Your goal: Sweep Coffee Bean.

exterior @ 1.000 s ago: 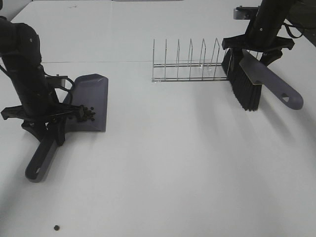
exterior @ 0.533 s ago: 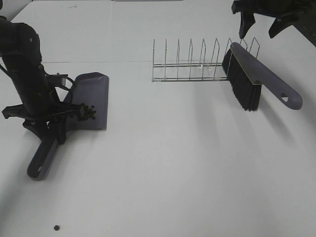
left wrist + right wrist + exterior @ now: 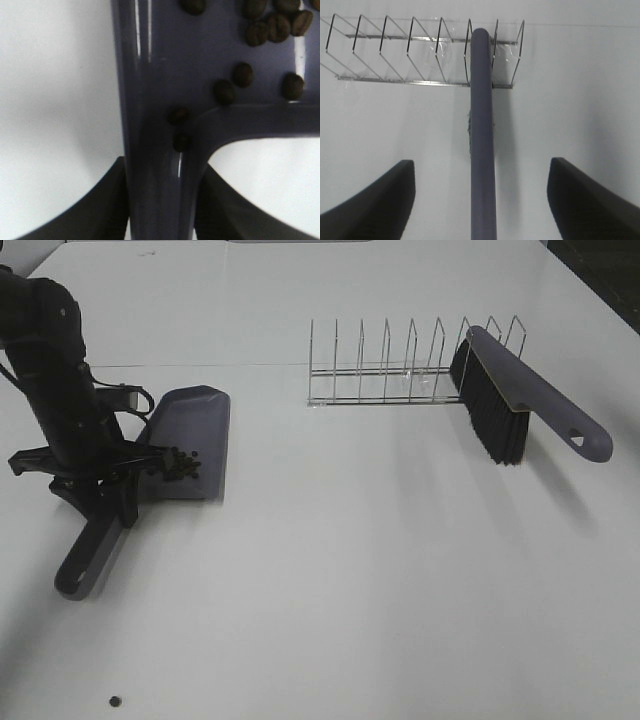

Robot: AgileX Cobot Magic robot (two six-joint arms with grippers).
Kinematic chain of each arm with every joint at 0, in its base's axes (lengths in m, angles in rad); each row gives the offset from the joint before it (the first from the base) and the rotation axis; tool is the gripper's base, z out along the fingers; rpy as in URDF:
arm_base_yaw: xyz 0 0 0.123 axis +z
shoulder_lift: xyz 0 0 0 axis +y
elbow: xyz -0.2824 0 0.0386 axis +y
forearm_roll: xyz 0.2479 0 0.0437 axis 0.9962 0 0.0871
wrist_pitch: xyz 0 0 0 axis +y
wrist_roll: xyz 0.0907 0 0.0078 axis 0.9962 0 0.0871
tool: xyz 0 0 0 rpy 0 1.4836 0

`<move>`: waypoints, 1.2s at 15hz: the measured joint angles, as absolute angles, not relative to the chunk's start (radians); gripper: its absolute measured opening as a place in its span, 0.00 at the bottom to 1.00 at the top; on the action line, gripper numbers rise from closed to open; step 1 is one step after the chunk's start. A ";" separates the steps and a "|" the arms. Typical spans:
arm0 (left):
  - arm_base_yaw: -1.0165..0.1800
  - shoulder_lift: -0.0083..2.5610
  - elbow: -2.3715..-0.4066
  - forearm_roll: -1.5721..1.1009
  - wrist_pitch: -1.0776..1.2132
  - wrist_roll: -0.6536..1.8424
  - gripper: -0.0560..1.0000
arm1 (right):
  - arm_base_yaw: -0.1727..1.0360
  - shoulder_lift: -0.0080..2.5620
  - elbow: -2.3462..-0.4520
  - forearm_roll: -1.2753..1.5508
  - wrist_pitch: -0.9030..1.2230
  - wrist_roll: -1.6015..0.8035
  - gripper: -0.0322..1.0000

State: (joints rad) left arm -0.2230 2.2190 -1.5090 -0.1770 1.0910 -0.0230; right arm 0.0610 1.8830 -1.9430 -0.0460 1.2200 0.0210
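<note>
A grey dustpan [image 3: 195, 430] lies on the white table at the left, with a small heap of coffee beans [image 3: 178, 466] in it near the handle. My left gripper [image 3: 97, 483] is shut on the dustpan handle [image 3: 157, 190]; the left wrist view shows several beans [image 3: 243, 74] on the pan. One stray bean [image 3: 115, 701] lies at the front left. The grey brush [image 3: 520, 390] with black bristles rests against the wire rack. My right gripper [image 3: 482, 200] is open above the brush handle [image 3: 482, 125], not touching it, and is out of the high view.
A wire dish rack [image 3: 400, 370] stands at the back middle; it also shows in the right wrist view [image 3: 420, 55]. The table's edges run along the back and the right.
My right gripper let go of the brush and rose out of the high view, leaving the brush propped on the rack. My left arm shifted the dustpan slightly to the right.
</note>
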 joint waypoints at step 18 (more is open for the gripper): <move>-0.223 2.295 -1.668 -0.196 1.075 -0.046 0.88 | 0.061 0.992 -1.022 -0.052 1.003 0.038 0.62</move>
